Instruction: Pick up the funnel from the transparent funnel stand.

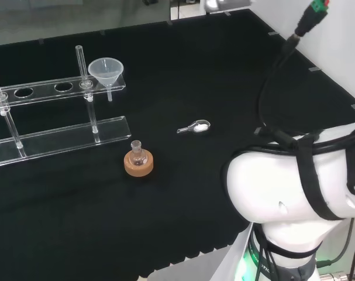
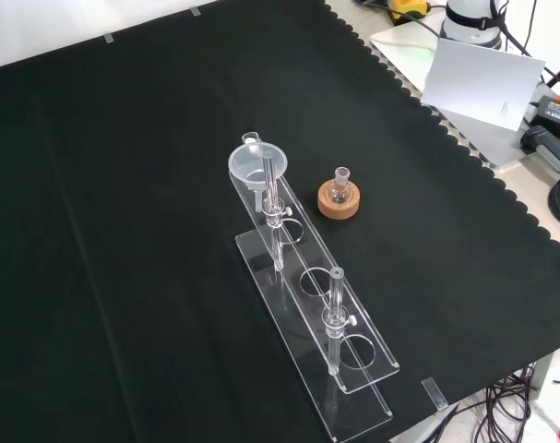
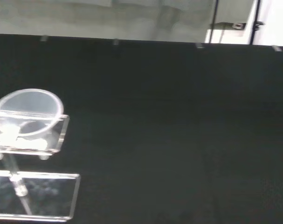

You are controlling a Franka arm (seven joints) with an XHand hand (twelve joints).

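Observation:
A clear plastic funnel [image 1: 107,69] sits upright in the end hole of the transparent funnel stand [image 1: 45,93], its stem hanging through the upper shelf. In the front view the funnel [image 2: 257,162] is at the far end of the stand [image 2: 358,355], close to one of the two upright rods. The wrist view looks at the funnel [image 3: 28,112] from a distance, with the stand's base plate [image 3: 43,198] below it. Nothing touches the funnel.
A small glass flask on a cork ring [image 1: 138,161] stands in front of the stand's end, also seen in the front view [image 2: 339,197]. A small scoop with white powder [image 1: 195,126] lies on the cloth. The arm's white links [image 1: 294,193] rise at the right.

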